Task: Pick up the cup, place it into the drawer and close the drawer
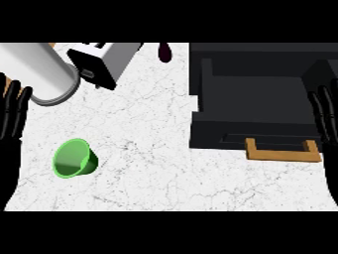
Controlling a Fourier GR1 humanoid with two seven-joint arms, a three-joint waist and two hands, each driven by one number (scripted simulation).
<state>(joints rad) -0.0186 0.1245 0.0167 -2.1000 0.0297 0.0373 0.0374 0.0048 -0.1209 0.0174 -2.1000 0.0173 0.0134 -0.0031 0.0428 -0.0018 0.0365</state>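
Green plastic cup (75,158) lies tipped on its side at the lower left of the white marbled counter (171,183), mouth toward the frame's left, so I'd judge it needs a sideways grasp. My left hand (3,116) rests at the left edge, fingers straight, holding nothing; my right hand (335,121) likewise at the right. At upper right, the black drawer (255,99) with its wooden handle (283,151) stands pulled open, ready to receive.
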